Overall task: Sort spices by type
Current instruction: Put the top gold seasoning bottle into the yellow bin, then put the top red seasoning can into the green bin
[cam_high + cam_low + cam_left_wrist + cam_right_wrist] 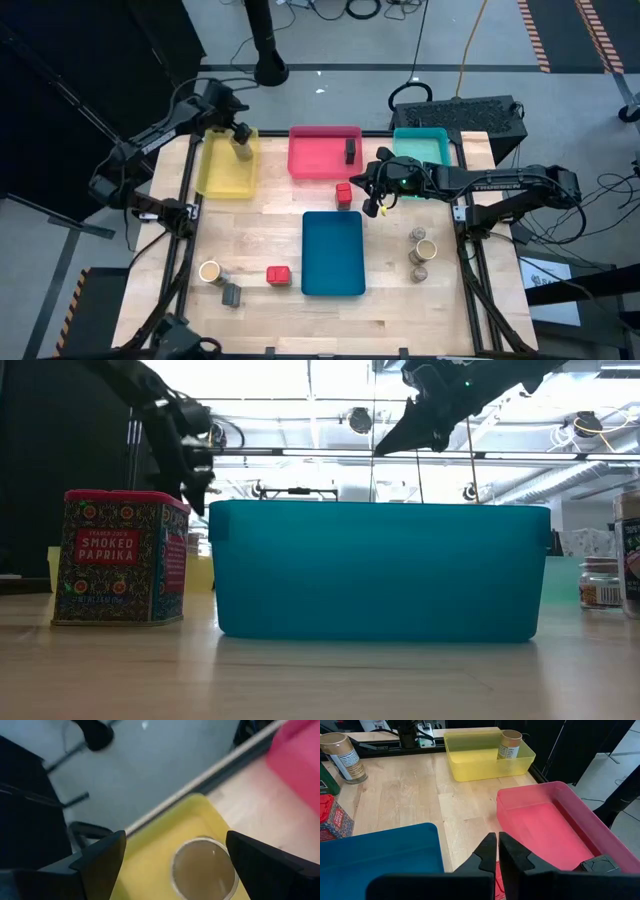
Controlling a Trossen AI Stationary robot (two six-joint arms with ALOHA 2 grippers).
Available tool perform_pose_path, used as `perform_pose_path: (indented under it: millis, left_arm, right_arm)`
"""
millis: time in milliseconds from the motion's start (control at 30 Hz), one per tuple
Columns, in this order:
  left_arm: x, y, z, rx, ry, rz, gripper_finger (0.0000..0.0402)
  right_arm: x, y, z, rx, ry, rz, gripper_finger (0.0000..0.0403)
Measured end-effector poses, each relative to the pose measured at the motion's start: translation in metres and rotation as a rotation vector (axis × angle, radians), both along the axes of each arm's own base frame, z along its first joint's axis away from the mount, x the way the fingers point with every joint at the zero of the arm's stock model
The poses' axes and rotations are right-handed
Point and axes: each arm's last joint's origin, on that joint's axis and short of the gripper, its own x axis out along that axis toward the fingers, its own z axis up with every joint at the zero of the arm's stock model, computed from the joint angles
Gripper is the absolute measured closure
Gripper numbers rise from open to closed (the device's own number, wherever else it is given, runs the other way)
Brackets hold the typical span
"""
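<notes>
Table: pale wooden top (270,215) with a dark frame along its edges.
Far side, left to right: yellow tray (228,180), pink tray (322,165), teal tray (420,146).
Middle: blue tray (333,253), lying towards the near edge.
Beside the pink tray: a red box (344,194) sits on the wood between it and the blue tray.
Near left: a tan jar (210,271), a dark grey box (231,294) just beside it, a red paprika tin (278,274) left of the blue tray.
Right side: three round jars (421,251) clustered together.
</notes>
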Motion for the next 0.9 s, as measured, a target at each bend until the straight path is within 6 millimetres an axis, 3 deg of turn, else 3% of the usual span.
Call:
perform_pose_path:
  millis: [200, 367, 600, 900]
  left_arm:
    - [-0.006, -0.034, 0.035, 0.028, -0.176, -0.049, 0.0052]
    - [0.014, -0.089, 0.045, 0.005, -0.389, -0.257, 0.0052]
    - [0.038, -0.166, 0.036, 0.058, -0.46, -0.448, 0.0052]
    - [0.06, -0.234, 0.014, 0.043, -0.535, -0.715, 0.0052]
  right_arm:
    - [0.0, 0.0, 0.001, -0.001, -0.007, -0.001, 0.0403]
    - [0.0, 0.0, 0.001, 0.002, -0.013, -0.01, 0.0403]
    - [0.0, 0.002, 0.0, 0.062, -0.022, -0.034, 0.0403]
    - [0.001, 0.013, -0.002, 0.095, -0.013, -0.008, 0.0403]
